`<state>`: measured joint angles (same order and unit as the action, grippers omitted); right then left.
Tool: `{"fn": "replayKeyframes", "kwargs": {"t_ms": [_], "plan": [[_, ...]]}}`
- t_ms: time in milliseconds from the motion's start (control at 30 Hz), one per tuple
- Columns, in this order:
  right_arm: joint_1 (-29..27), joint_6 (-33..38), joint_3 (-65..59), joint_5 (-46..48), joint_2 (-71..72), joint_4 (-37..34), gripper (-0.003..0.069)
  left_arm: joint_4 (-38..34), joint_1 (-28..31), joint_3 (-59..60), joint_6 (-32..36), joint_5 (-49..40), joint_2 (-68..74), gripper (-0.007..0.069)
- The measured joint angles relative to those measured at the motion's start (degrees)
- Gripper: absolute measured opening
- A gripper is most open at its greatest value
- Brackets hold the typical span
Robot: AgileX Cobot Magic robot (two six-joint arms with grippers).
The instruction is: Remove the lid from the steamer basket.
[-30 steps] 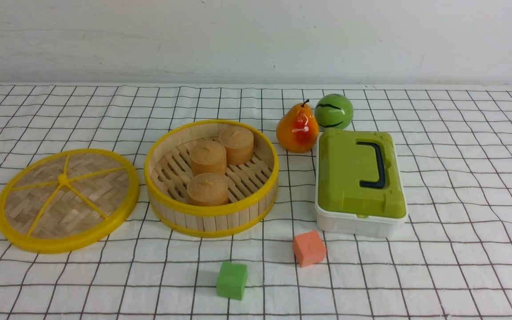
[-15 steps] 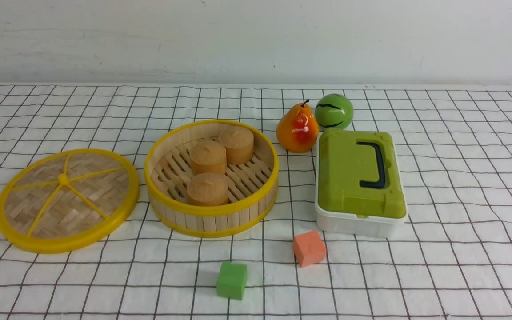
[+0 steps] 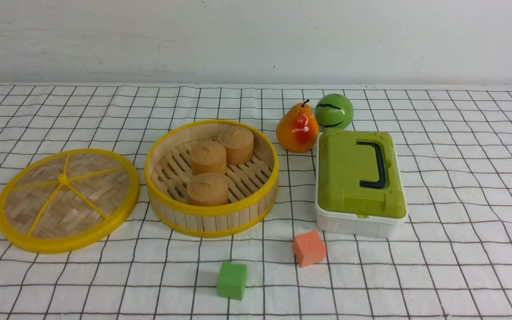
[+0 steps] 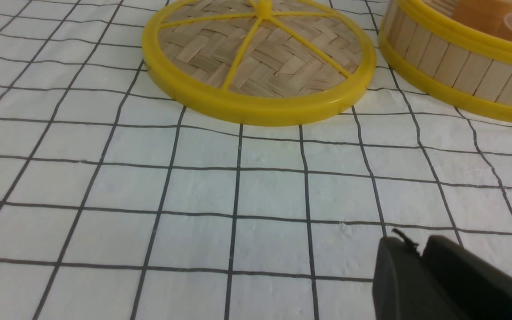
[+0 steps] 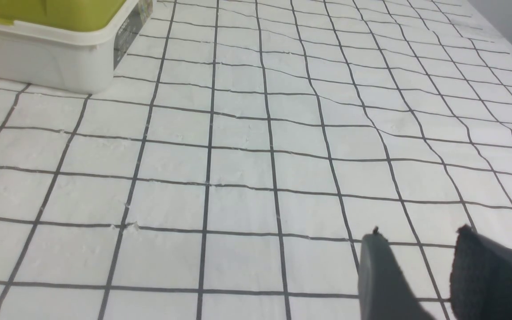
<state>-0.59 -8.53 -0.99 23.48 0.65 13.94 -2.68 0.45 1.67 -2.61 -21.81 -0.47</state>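
Observation:
The lid point(image 3: 66, 199), a woven bamboo disc with a yellow rim and spokes, lies flat on the cloth to the left of the steamer basket point(image 3: 211, 220); it also shows in the left wrist view point(image 4: 260, 66). The basket is open and holds three tan cylinders point(image 3: 207, 189). Its slatted wall shows in the left wrist view point(image 4: 460, 75). My left gripper point(image 4: 416, 244) is shut and empty over bare cloth, short of the lid. My right gripper point(image 5: 418, 238) is open and empty over bare cloth. Neither gripper shows in the front view.
A white box with a green lid and dark handle point(image 3: 359, 180) stands right of the basket; its corner shows in the right wrist view point(image 5: 51, 49). A pear point(image 3: 297, 129) and a green ball point(image 3: 334, 111) sit behind. An orange cube point(image 3: 309, 248) and a green cube point(image 3: 231, 280) lie in front.

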Motion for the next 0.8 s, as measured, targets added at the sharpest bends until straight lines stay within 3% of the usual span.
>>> {"fn": "replayKeyframes", "kwargs": {"t_ms": [367,633,667,800], "plan": [[0.0,0.0,0.0,0.0,0.0,0.0,0.0240,0.0,0.0,0.0,0.0,4.3,0.0,0.0082],[0.0,0.0,0.0,0.0,0.0,0.0,0.0240,0.0,0.0,0.0,0.0,29.0,0.0,0.0091],[0.0,0.0,0.0,0.0,0.0,0.0,0.0240,0.0,0.0,0.0,0.0,35.8,0.0,0.0093],[0.0,0.0,0.0,0.0,0.0,0.0,0.0240,0.0,0.0,0.0,0.0,44.3,0.0,0.0093]]}}
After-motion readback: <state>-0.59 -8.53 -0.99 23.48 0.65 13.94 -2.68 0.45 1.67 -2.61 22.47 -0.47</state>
